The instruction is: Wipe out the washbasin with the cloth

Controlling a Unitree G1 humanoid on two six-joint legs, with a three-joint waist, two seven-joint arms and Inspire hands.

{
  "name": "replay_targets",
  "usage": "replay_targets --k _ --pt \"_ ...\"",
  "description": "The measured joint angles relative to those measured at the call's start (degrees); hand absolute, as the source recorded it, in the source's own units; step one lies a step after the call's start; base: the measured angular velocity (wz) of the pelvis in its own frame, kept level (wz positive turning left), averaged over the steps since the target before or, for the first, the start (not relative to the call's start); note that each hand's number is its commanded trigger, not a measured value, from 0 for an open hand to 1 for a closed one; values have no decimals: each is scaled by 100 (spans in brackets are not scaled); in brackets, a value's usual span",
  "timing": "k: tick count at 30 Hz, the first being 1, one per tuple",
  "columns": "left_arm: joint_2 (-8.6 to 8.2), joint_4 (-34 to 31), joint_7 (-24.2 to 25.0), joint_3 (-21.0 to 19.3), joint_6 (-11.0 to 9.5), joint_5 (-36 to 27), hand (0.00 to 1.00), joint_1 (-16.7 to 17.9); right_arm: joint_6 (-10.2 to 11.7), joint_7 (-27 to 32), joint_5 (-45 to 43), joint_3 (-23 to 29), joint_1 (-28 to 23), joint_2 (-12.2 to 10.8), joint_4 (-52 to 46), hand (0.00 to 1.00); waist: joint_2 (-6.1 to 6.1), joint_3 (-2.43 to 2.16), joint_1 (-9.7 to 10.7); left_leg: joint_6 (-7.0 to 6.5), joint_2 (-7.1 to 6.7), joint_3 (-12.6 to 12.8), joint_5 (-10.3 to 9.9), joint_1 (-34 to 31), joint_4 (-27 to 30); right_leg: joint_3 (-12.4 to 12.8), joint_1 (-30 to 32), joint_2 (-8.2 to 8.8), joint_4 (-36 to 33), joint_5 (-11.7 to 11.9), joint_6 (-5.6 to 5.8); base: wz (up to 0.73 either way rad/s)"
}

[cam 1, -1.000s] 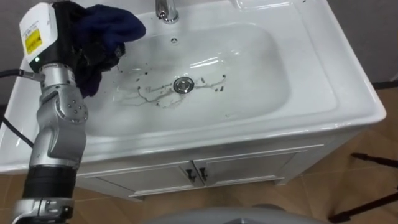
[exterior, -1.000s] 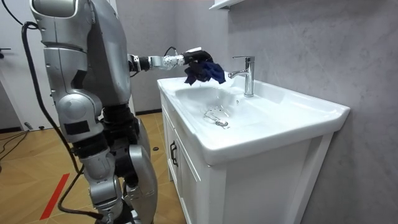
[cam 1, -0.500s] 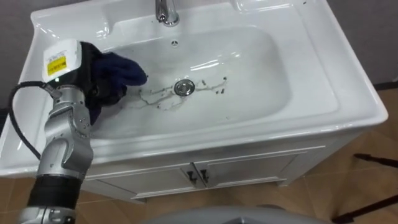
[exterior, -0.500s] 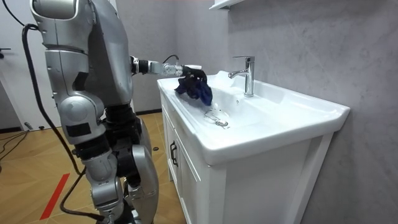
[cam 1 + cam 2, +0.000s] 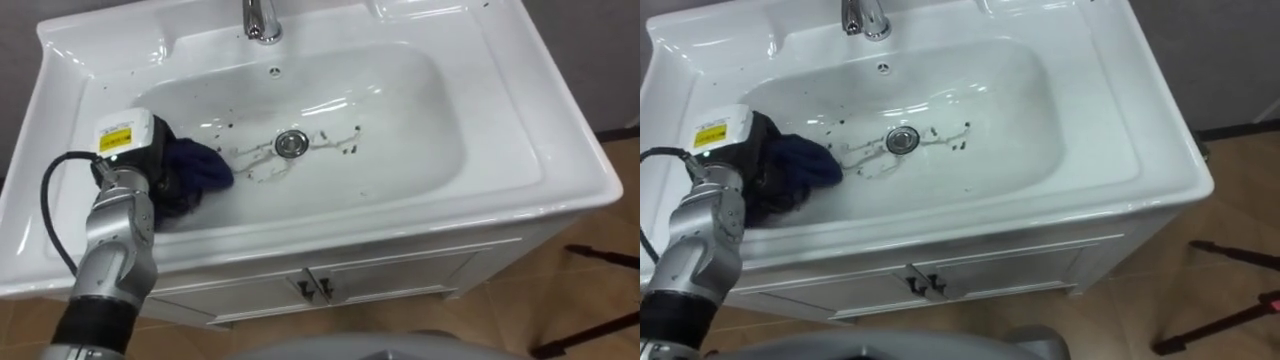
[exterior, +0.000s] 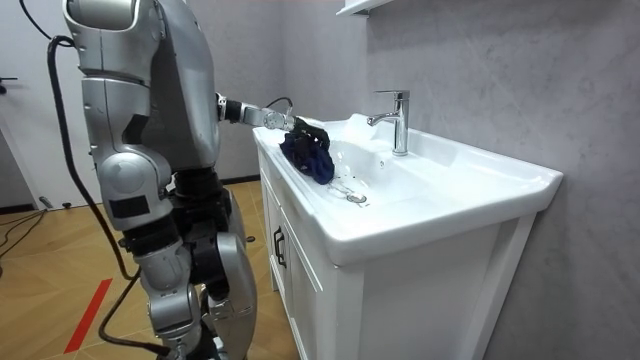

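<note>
left hand (image 5: 143, 165) lowered cloth (image 5: 198, 170) into basin (image 5: 410, 140), tip toward drain (image 5: 290, 143).

Yellow label (image 5: 116, 139) on left hand (image 5: 150, 165): print unreadable
It sits on the hand's white back; the dark print is too small to read.

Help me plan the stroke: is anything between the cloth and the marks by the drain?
Nothing visible. The left hand holds the cloth on the basin's left slope; bare surface runs from it to the marks by the drain.
</note>
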State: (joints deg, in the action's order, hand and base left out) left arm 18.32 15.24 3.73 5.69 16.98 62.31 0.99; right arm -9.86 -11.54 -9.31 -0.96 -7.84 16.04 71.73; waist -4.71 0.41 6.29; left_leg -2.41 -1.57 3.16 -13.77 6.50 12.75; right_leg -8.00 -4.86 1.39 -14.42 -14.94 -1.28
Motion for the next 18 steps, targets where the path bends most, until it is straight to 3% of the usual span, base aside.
replay_targets --k 8,18 --pt "1 270 79 152 -119 90 100 -2 123 25 116 3 63 13 163 0 -64 -32 129 0 28 144 0 -8 -4 -7 12 32 -35 0 -1 -3" --pt "1 413 72 205 -252 87 100 -4 111 167 291 9 135 10 381 0 -54 -20 197 1 63 263 -1 -43 -3 19 117 13 -35 13 -27 -3"
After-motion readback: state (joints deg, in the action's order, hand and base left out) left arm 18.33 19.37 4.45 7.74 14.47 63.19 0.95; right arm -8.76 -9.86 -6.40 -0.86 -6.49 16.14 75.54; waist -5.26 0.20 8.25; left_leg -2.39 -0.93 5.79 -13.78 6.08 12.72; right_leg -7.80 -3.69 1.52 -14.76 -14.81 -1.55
